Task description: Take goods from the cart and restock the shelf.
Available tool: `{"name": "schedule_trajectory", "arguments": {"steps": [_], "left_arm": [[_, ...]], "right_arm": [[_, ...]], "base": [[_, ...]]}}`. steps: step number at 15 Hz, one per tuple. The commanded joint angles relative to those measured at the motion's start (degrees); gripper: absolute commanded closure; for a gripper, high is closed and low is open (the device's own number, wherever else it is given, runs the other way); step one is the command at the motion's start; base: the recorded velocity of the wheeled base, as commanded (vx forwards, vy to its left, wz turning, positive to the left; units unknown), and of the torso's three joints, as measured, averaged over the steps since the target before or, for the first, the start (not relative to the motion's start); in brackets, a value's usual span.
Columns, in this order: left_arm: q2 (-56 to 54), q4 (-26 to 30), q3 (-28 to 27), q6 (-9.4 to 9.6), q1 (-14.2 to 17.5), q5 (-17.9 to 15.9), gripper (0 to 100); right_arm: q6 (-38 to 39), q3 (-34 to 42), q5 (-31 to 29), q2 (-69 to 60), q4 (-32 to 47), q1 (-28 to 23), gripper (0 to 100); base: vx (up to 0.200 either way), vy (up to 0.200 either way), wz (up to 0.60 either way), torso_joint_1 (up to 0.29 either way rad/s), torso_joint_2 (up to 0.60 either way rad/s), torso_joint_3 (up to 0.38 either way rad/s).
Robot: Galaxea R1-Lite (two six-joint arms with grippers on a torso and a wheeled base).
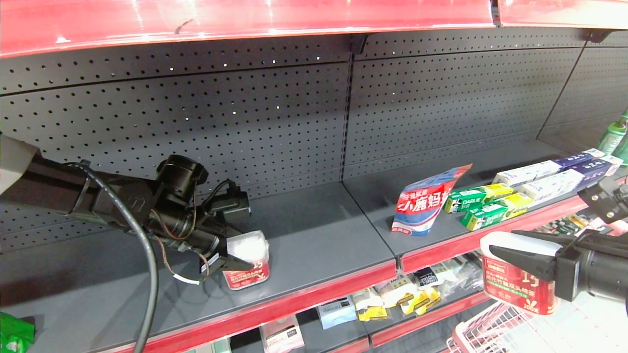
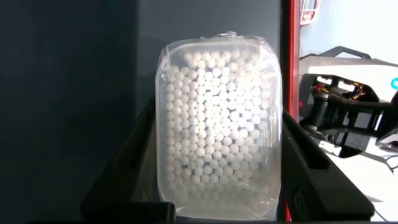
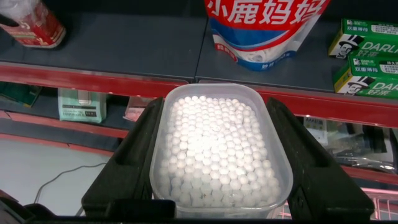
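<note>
The left end effector [image 1: 241,259] is clamped on a cotton-swab tub [image 1: 252,252] resting on the shelf [image 1: 319,235], near its red front edge. Bare shelf runs right to a leaning pouch [image 1: 424,201] and toothpaste boxes [image 1: 483,206]. The right end effector [image 1: 515,267] grips a second tub [image 1: 520,291] beyond the edge, above the cart [image 1: 490,328].

A red, white and blue pouch [image 1: 426,201] stands upright. Green boxes [image 1: 483,214] lie just right of it, with green bottles [image 1: 615,137] farther right.

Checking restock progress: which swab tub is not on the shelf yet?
The tub in the right end effector, held out before the shelf; the other tub sits on it in the left end effector.
</note>
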Motion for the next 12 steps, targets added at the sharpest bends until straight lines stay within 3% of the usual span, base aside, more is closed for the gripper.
{"name": "schedule_trajectory", "arguments": {"steps": [1, 12], "left_arm": [[-0.5, 0.0, 0.9, -0.05, -0.4, 0.1, 100], [-2.8, -0.1, 5.2, -0.05, -1.0, 0.1, 100]], "right_arm": [[0.0, 0.0, 0.1, 0.0, -0.1, 0.0, 100], [0.0, 0.0, 0.0, 0.0, -0.1, 0.0, 100]], "base": [[0.000, 0.000, 0.00, 0.000, 0.00, 0.000], [0.000, 0.000, 0.00, 0.000, 0.00, 0.000]]}}
